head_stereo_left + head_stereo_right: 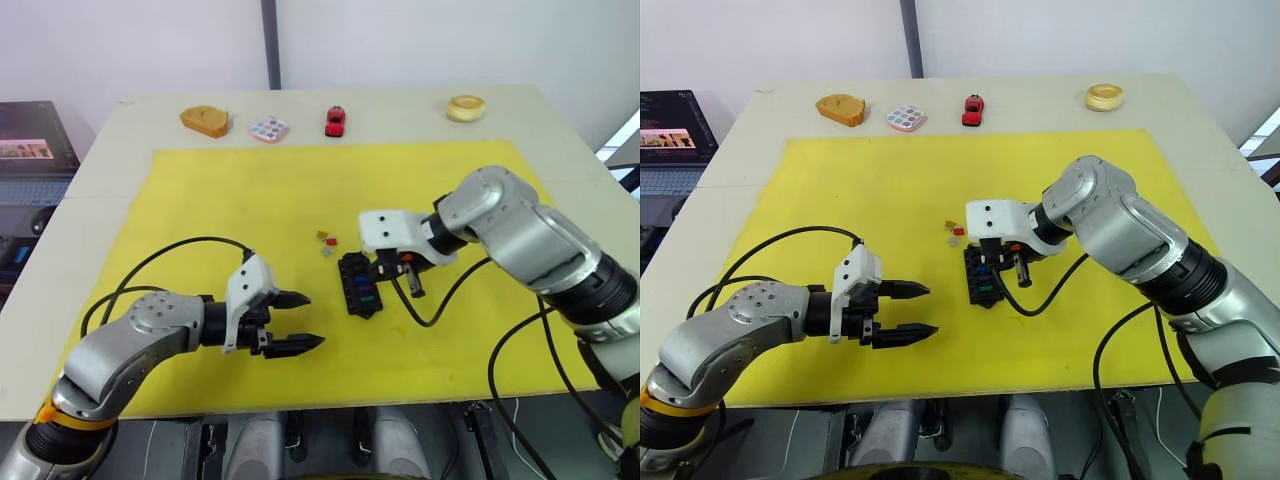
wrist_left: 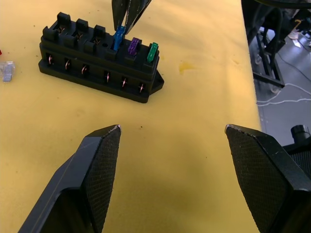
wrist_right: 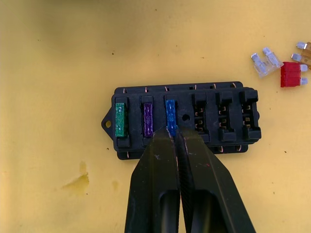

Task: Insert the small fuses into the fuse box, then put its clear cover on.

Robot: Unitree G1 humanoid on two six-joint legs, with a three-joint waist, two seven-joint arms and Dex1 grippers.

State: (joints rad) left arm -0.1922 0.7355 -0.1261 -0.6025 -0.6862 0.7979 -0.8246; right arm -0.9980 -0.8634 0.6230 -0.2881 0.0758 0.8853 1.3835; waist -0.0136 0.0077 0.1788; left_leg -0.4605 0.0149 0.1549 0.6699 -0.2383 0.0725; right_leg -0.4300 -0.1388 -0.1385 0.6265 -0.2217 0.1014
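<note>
The fuse box (image 3: 184, 119) lies on the yellow mat (image 1: 250, 210), holding three fuses in adjoining slots from one end: green fuse (image 3: 120, 120), purple fuse (image 3: 147, 120), blue fuse (image 3: 170, 116); three slots stand open. The right gripper (image 3: 176, 132), fingers pressed together, pinches the blue fuse's end. Just beyond the fuse box's empty end lie the red fuse (image 3: 291, 74), grey fuse (image 3: 265, 60) and tan fuse (image 3: 304, 52). The left gripper (image 1: 295, 322) hovers wide apart, empty, near the fuse box.
</note>
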